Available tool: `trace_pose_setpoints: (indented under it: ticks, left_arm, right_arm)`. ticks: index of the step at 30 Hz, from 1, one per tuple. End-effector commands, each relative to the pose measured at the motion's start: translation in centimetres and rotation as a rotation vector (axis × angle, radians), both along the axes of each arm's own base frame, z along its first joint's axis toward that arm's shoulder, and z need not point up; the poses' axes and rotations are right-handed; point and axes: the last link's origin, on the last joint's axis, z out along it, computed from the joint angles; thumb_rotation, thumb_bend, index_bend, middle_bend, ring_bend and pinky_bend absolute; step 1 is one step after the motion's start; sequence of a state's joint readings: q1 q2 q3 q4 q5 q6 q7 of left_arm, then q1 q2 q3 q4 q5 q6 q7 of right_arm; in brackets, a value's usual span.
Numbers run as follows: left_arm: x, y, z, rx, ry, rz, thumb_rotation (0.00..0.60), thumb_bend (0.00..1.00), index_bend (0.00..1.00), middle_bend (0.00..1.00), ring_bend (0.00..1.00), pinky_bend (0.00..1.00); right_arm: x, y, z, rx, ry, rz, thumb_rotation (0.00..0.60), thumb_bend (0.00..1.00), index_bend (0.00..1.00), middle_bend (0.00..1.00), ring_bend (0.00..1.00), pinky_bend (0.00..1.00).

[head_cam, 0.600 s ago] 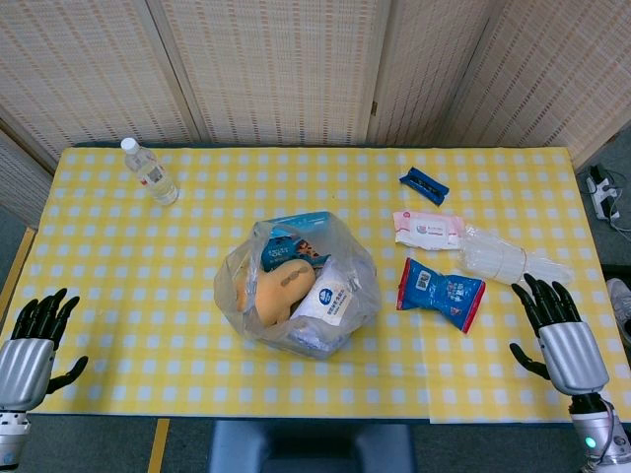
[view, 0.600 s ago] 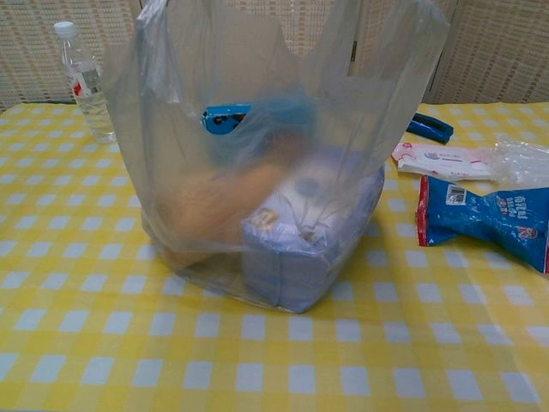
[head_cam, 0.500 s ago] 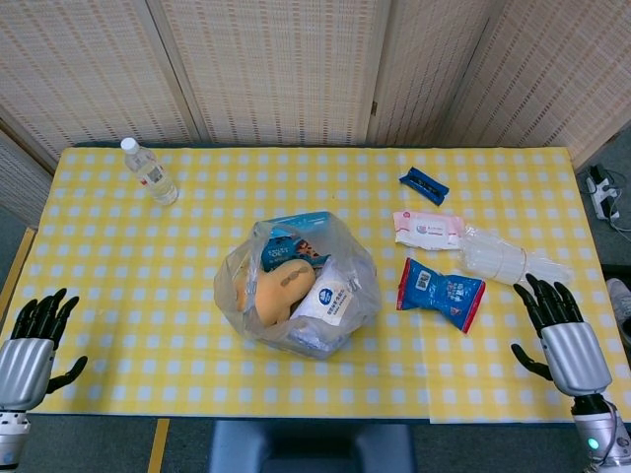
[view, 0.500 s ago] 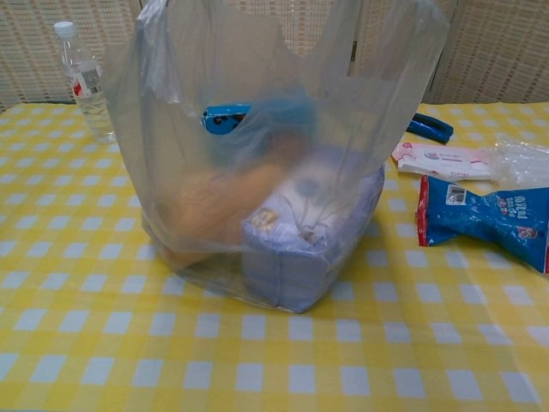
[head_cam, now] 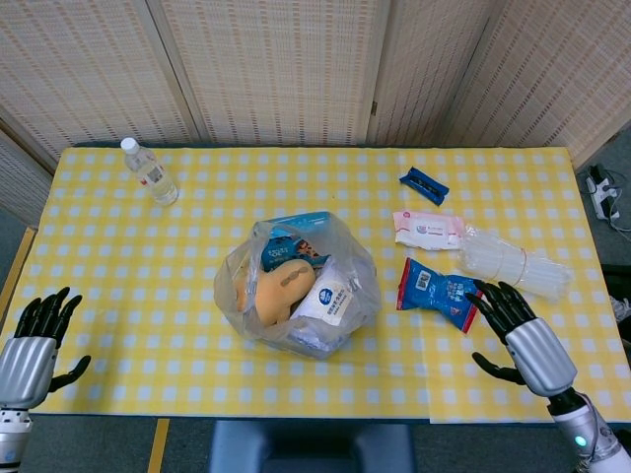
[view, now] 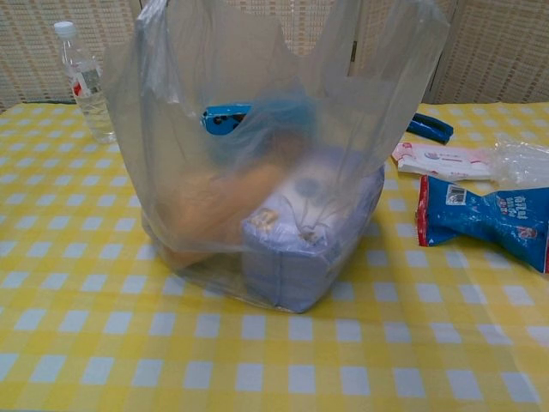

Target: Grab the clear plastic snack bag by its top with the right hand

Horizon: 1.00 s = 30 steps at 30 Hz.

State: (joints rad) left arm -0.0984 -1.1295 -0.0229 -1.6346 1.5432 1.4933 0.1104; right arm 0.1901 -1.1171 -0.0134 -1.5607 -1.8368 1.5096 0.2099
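The clear plastic snack bag (head_cam: 296, 286) stands upright in the middle of the yellow checked table (head_cam: 118, 256), its top open. Inside it lie an orange bun, a white packet and a blue packet. In the chest view the bag (view: 266, 154) fills the centre and its two handles rise to the upper edge. My right hand (head_cam: 518, 340) hovers open near the table's front right, fingers spread, just right of a blue snack packet (head_cam: 439, 293) and well right of the bag. My left hand (head_cam: 30, 345) is open at the front left edge. Neither hand shows in the chest view.
A water bottle (head_cam: 150, 171) stands at the back left. Right of the bag lie a pink wipes pack (head_cam: 427, 229), a crinkled clear package (head_cam: 513, 261) and a small blue object (head_cam: 424, 185). The blue snack packet (view: 485, 219) lies between my right hand and the bag.
My right hand has moved left and a little forward, from the table's right edge to beside the blue snack packet. The left hand and the bag have stayed where they were.
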Motion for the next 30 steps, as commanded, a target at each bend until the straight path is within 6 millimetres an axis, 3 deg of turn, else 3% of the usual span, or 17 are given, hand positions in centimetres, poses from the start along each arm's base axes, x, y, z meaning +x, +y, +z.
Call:
trace_pose_setpoints:
  ticks: [1, 11, 30]
  left_arm:
    - [0.0, 0.2, 0.0, -0.004, -0.005, 0.004, 0.6, 0.29, 0.02, 0.02, 0.0, 0.0]
    - [-0.4, 0.8, 0.0, -0.008, 0.002, 0.022, 0.6, 0.29, 0.02, 0.02, 0.0, 0.0]
    - [-0.7, 0.9, 0.5, 0.001, -0.018, 0.033, 0.6, 0.29, 0.02, 0.02, 0.0, 0.0]
  right_arm:
    - [2.3, -1.5, 0.5, 0.019, -0.021, 0.107, 0.6, 0.28, 0.0, 0.0, 0.0, 0.0]
    - [5.6, -4.7, -0.2, 0.122, -0.011, 0.142, 0.6, 0.28, 0.0, 0.0, 0.0, 0.0]
    - [10.5, -6.6, -2.8, 0.345, -0.139, 0.231, 0.6, 0.28, 0.0, 0.0, 0.0, 0.0]
